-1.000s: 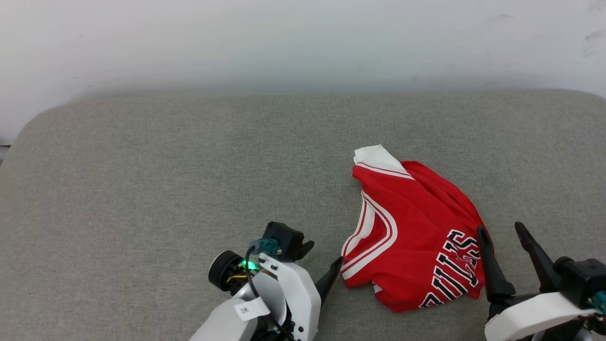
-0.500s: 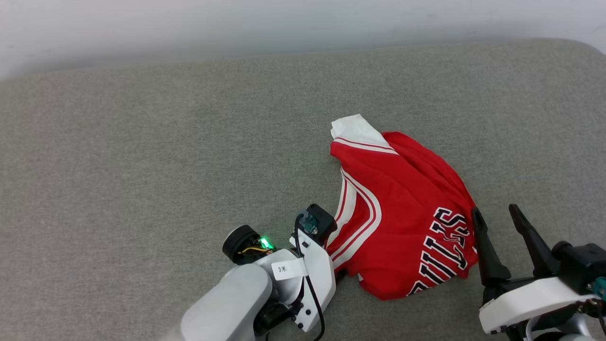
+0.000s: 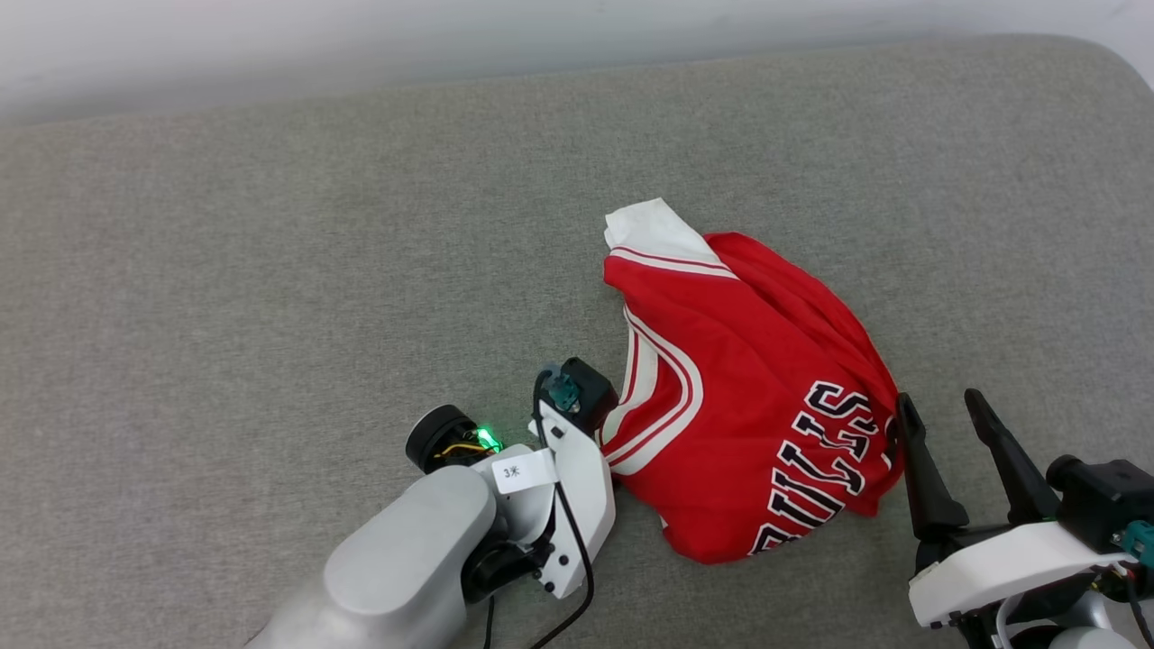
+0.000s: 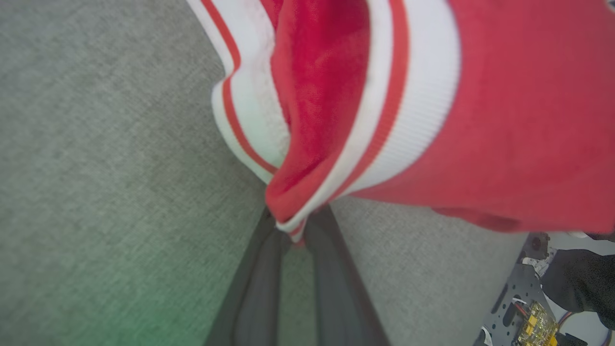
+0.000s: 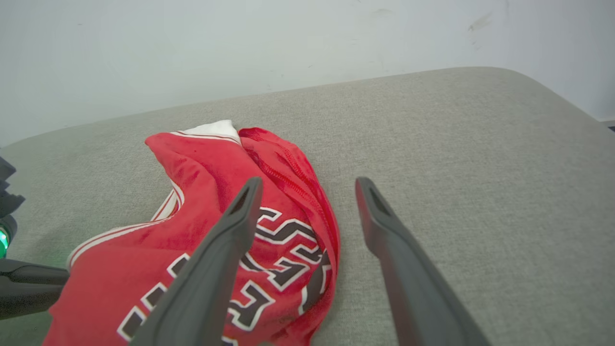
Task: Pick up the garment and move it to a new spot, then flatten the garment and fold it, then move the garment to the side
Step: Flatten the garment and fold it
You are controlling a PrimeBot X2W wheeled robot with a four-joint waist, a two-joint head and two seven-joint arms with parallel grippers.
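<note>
The garment (image 3: 739,406) is a red jersey with white-and-red striped trim and black white-outlined letters, lying crumpled on a grey cushion. My left arm (image 3: 568,460) reaches its lower left edge, the fingers hidden under the wrist in the head view. In the left wrist view my left gripper (image 4: 294,227) is shut on the garment (image 4: 504,120), pinching a fold of its striped trim. My right gripper (image 3: 942,415) stands open at the jersey's right edge. In the right wrist view one finger of the right gripper (image 5: 307,185) lies over the garment (image 5: 206,192) and the other over bare cushion.
The grey cushion (image 3: 270,270) stretches wide to the left and behind the jersey. A pale wall (image 3: 541,27) runs along its far edge, and its corner rounds off at the far right (image 3: 1118,63).
My left gripper moved right to the jersey's striped edge and shut on it. The head camera tilted, shifting the whole picture. The right gripper stays open beside the jersey.
</note>
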